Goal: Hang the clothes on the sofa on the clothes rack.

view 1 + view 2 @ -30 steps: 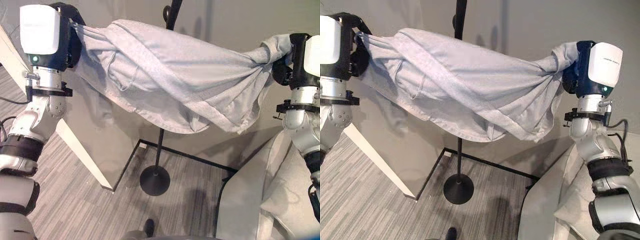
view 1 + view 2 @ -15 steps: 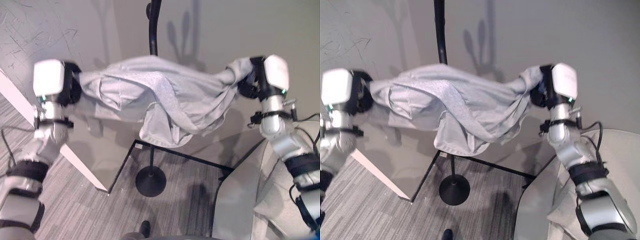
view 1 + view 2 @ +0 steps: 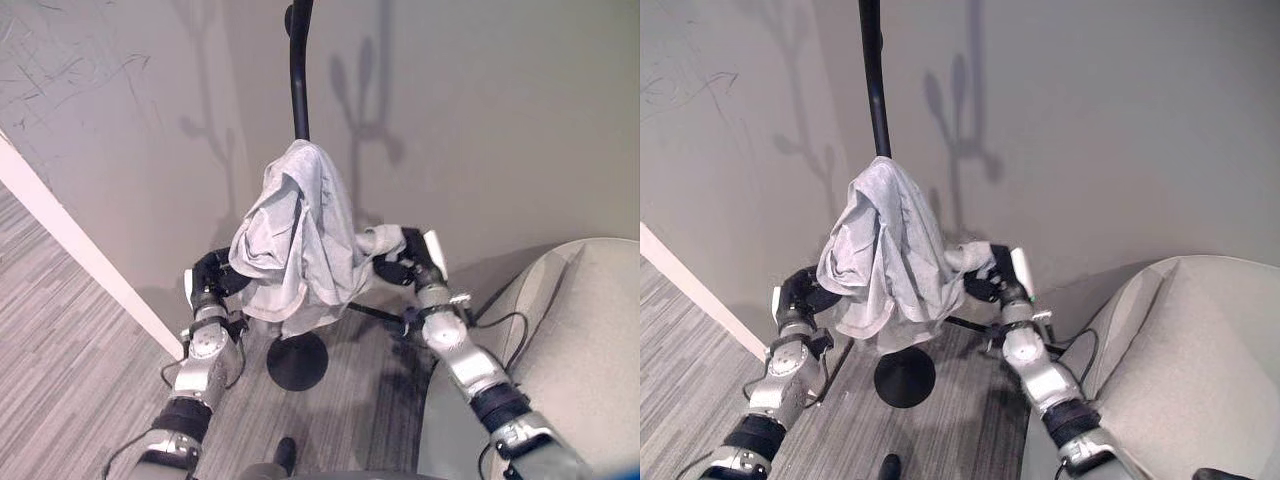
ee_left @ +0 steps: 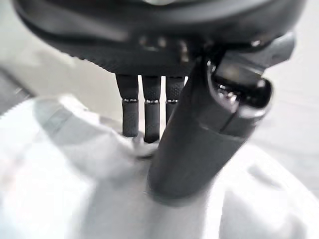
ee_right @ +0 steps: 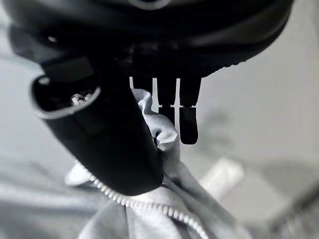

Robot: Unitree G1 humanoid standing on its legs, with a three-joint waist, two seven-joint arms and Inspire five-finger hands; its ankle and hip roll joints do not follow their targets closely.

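Note:
A light grey zip-up garment (image 3: pixel 297 235) hangs bunched over a hook of the black clothes rack (image 3: pixel 297 80), its folds falling down around the pole. My left hand (image 3: pixel 212 275) is low on the garment's left side. In the left wrist view its thumb (image 4: pixel 199 134) and fingers pinch a fold of the cloth (image 4: pixel 60 174). My right hand (image 3: pixel 402 266) holds the right end, which stretches sideways from the pole. In the right wrist view that hand (image 5: pixel 114 144) pinches the zipper edge of the garment (image 5: pixel 164 214).
The rack's round base (image 3: pixel 297 360) stands on the grey striped floor by a thin black floor frame. The pale sofa (image 3: pixel 570 340) curves in at the lower right. A white panel edge (image 3: pixel 80 250) runs diagonally on the left. A grey wall is close behind.
Both arms have dropped and come together. The garment, held spread out high in front of the rack before, now hangs bunched on the pole. The view has also shifted.

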